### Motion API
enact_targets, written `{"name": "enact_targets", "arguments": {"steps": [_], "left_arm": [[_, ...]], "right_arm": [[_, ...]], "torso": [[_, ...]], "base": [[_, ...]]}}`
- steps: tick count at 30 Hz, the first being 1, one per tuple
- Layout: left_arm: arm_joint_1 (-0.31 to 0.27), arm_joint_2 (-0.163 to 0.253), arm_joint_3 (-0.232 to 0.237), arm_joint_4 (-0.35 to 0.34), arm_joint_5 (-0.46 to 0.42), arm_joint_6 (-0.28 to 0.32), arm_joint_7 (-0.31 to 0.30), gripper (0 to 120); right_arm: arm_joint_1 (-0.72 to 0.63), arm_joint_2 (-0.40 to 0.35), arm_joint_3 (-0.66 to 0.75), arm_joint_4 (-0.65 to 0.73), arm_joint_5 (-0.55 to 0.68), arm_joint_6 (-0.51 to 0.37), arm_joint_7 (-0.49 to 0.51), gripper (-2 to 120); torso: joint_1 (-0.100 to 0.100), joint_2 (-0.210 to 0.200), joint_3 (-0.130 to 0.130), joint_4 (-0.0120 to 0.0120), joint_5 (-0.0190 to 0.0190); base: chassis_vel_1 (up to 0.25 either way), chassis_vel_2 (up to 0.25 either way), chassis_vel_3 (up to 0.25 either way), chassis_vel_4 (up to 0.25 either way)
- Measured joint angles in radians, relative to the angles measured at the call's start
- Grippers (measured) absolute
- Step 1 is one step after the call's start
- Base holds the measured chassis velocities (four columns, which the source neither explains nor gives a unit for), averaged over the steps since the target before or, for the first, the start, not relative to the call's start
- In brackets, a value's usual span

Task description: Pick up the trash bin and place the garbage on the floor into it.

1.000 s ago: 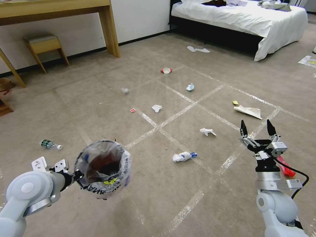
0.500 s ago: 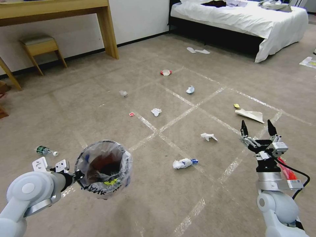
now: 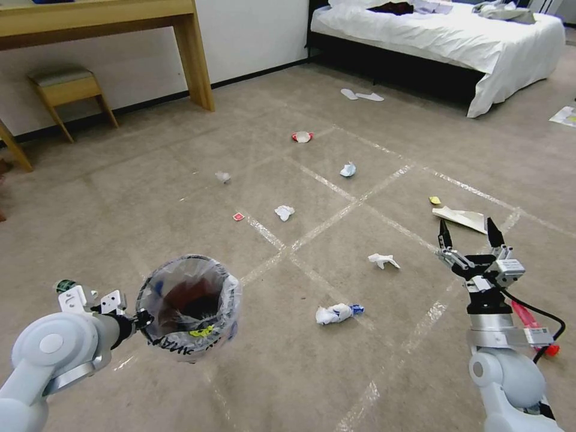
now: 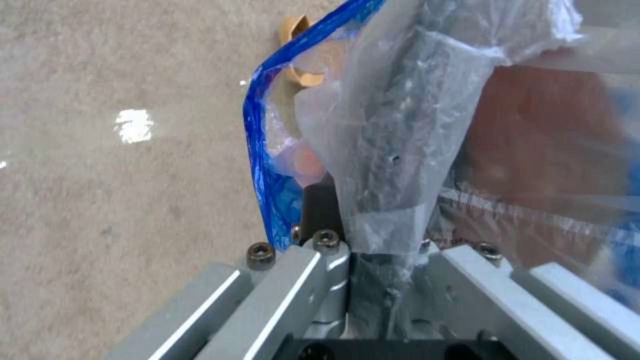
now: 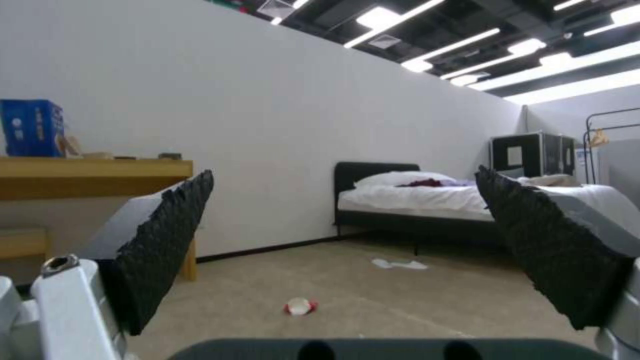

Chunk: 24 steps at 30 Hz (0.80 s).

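We are holding the bin [image 3: 189, 306] by its bagged rim in our left gripper [image 3: 139, 319]; its contents are unclear; our right gripper [image 3: 469, 235] is gaping empty.

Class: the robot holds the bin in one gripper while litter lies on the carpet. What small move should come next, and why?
Probably lower the open right gripper toward the crumpled white tissue, a piece near it on the floor. The left gripper already holds the trash bin off the carpet by its rim, and the right one holds nothing, so it seems free to pick.
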Motion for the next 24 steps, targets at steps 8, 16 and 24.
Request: {"name": "enact_targets", "arguments": {"steps": [8,16,24], "left_arm": [[0.000,-0.002,0.002,0.000,0.007,-0.001,0.000,0],[0.004,-0.002,0.003,-0.003,0.010,-0.001,0.000,0],[0.013,-0.008,0.002,-0.007,0.020,-0.001,0.003,0]], "right_arm": [[0.001,0.002,-0.005,0.000,-0.009,0.003,0.004,100],[0.001,0.004,-0.006,-0.002,-0.011,0.004,0.011,100],[-0.003,0.003,-0.004,0.001,-0.011,0.004,0.012,100]], "torso": [[0.000,0.000,0.000,0.0002,-0.0001],[0.000,0.000,0.000,0.0001,0.0000],[0.000,0.000,0.000,0.0001,0.0000]], "base": [[-0.114,0.118,0.114,-0.116],[-0.094,0.090,0.099,-0.104],[-0.094,0.101,0.104,-0.102]]}}
